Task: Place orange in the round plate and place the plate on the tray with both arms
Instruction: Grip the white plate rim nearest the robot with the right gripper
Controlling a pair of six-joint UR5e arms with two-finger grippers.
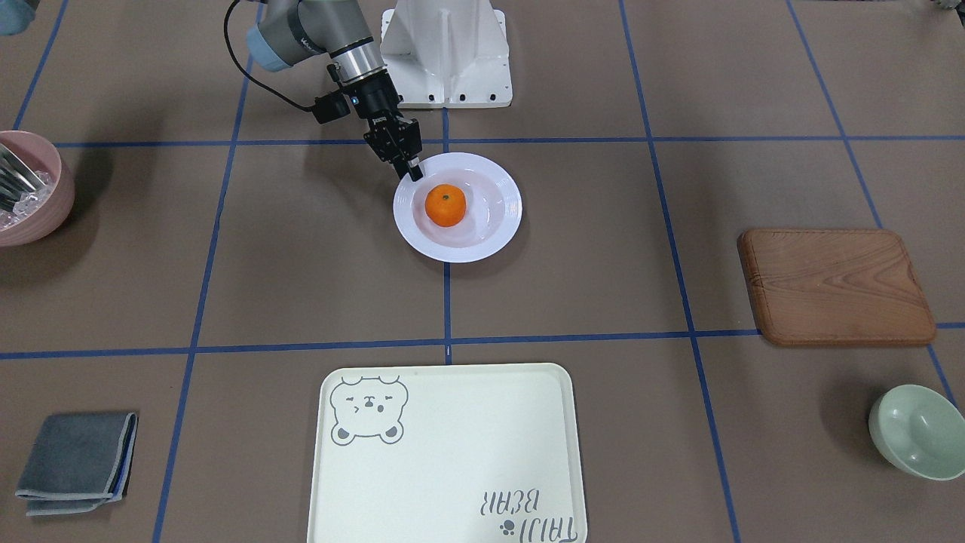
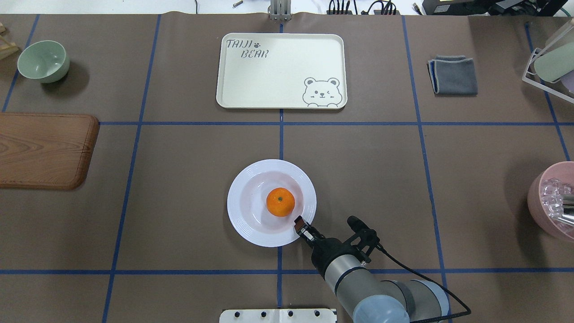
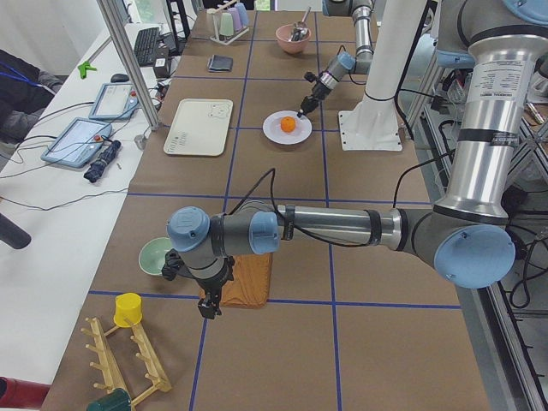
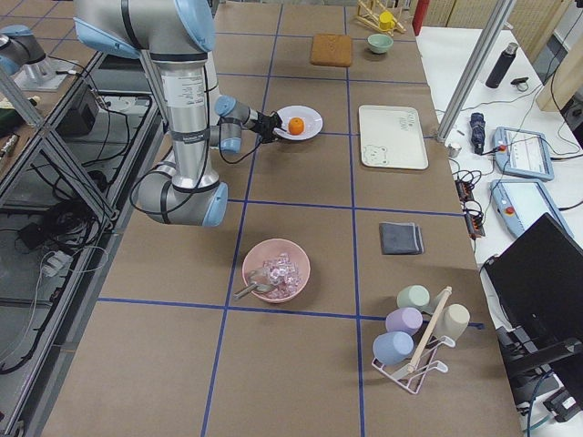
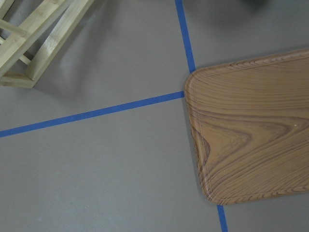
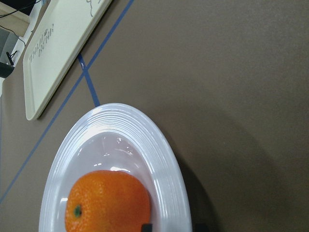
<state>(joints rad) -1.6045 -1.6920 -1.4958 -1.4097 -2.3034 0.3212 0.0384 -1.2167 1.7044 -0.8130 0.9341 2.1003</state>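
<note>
The orange [image 1: 445,205] [image 2: 280,202] [image 6: 108,203] lies in the sunken centre of the white round plate [image 1: 490,234] [image 2: 242,220] [image 6: 164,164], mid-table. My right gripper [image 1: 414,175] [image 2: 297,222] [image 6: 172,226] straddles the plate's rim on the robot's side, one finger inside and one outside, closing onto it. The cream tray [image 1: 452,452] [image 2: 269,76] [image 6: 58,53] lies bare beyond the plate, apart from it. My left gripper [image 3: 208,310] hangs far off, at a corner of the wooden board; whether it is open or shut I cannot tell.
A wooden board [image 1: 837,286] [image 5: 251,140] and a pale green bowl [image 1: 916,431] sit on the robot's left side. On its right side sit a pink bowl [image 1: 30,196] and a folded grey cloth [image 1: 75,461]. The white base block [image 1: 446,53] stands behind the plate.
</note>
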